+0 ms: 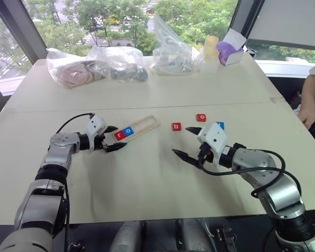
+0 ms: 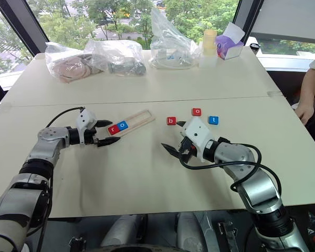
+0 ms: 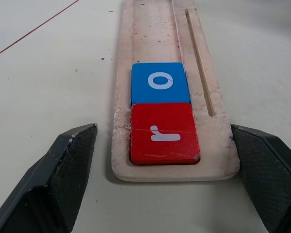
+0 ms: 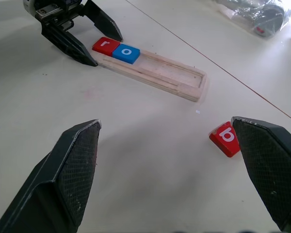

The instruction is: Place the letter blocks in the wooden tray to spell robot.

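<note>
wooden tray (image 2: 130, 123) on the bench (image 2: 147, 173), red r (image 3: 164, 133) and blue o (image 3: 159, 81) seated at its near end. left pincer (image 2: 104, 132) is spread wide around that end, empty; right pincer (image 2: 174, 137), wide and empty, is poised near red b (image 2: 171, 121), judged next to be grasped; second o (image 2: 196, 111) and t (image 2: 213, 119) lie beyond.

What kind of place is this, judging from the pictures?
Probably an office or lab room above street level: a large pale table stands by wide windows overlooking trees and a street. Plastic bags of supplies lie at its far edge, and a person's hand rests beside it.
</note>
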{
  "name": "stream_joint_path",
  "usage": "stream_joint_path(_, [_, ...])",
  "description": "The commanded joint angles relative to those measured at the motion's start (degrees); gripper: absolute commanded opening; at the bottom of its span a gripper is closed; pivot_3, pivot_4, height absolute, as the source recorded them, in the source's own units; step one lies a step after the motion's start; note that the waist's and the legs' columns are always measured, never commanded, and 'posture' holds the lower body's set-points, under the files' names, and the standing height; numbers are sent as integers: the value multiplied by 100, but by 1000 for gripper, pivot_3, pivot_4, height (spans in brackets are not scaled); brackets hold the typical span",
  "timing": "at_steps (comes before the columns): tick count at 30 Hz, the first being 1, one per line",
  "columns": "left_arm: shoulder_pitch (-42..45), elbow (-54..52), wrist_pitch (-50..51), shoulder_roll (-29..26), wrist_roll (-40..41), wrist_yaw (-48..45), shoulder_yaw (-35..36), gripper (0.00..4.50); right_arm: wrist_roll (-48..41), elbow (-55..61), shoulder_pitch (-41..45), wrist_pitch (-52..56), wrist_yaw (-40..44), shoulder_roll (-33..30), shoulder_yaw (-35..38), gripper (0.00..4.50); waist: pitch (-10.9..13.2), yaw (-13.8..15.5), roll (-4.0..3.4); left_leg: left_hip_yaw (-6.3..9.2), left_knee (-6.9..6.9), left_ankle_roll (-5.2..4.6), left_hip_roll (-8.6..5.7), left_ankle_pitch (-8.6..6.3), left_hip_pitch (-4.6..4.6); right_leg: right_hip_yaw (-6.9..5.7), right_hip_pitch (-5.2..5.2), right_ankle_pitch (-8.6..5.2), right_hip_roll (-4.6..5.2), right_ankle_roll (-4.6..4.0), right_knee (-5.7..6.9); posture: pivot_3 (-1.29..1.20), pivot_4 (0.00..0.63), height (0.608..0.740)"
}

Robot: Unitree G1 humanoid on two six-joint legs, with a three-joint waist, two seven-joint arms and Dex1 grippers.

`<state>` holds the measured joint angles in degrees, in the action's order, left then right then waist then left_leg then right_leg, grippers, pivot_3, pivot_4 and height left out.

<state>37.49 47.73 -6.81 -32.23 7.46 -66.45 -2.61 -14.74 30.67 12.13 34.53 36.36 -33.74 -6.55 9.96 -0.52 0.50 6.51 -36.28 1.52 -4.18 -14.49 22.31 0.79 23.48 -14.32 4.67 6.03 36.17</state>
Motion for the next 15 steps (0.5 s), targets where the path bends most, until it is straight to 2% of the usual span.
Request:
stream_joint_path(1, [-161,-3,79,39,-215,-175,-230,4236,-9,253,2,-34,-40,0,45,4481,0,-1,0,0,0,0,0,0,0,0,0,0,0,0,0,0,150,740])
stream_joint_path(4, [-217,-181,145,58,-191,-240,-249,3215,9,244,-6,-40,-42,-19,42,4500,0,-3,0,0,0,0,-1,0,0,1,0,0,0,0,0,0,150,740])
stream_joint_path(5, [-236,-263,191,61,-176,-279,-256,3116,13,237,-4,-44,-42,-22,44,4500,0,-3,0,0,1,0,-1,0,0,1,0,0,0,1,0,0,150,740])
stream_joint_path(9, [-409,-708,214,55,-194,-434,-370,3117,17,203,26,-55,-26,-54,89,4500,0,-2,0,0,1,0,-1,0,0,1,0,0,1,1,-1,0,150,740])
stream_joint_path(15, [-945,-1963,392,55,-23,-1022,-671,3117,32,96,82,-101,1,-162,201,4500,0,2,0,-1,3,0,-3,0,1,3,0,0,4,1,-2,0,150,740])
